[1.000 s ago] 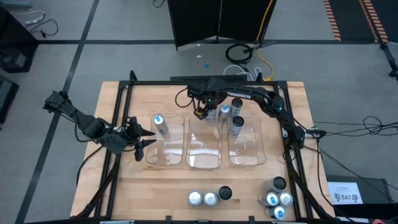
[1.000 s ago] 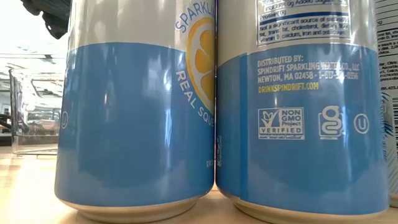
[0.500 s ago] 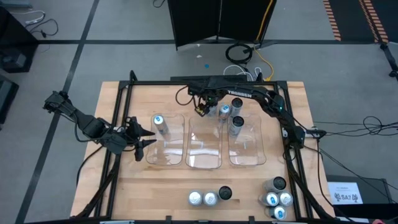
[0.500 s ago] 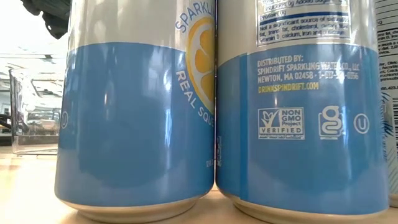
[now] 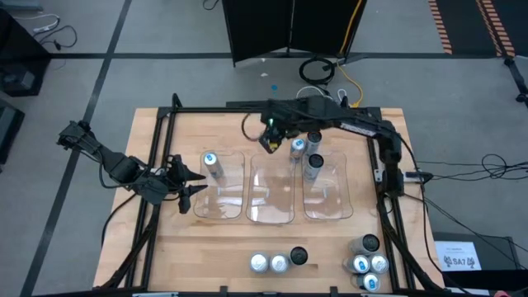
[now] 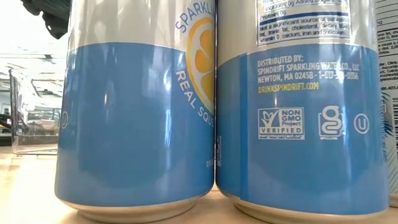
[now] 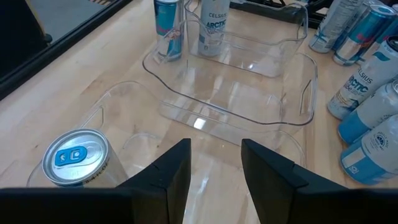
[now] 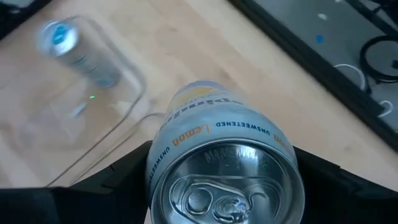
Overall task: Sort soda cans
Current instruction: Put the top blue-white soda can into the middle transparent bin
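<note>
Above the middle tray's [image 5: 271,194] far end, right gripper [image 5: 270,142] jaws seemingly clamped on a lemon can [image 8: 225,171]

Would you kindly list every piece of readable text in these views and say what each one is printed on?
"SPARKLIN", "REAL SQUE": left blue can, cut off.
"DISTRIBUTED BY: SPINDRIFT SPARKLING WATER", "NEWTON, MA 02458", "DRINKSPINDRIFT.COM", "NON GMO Project VERIFIED": right blue can.
"CELSIUS ARCTIC": tray can.
"Lemon", "UNSWEETENED": can in right gripper.
Nutrition panel: too small.
</note>
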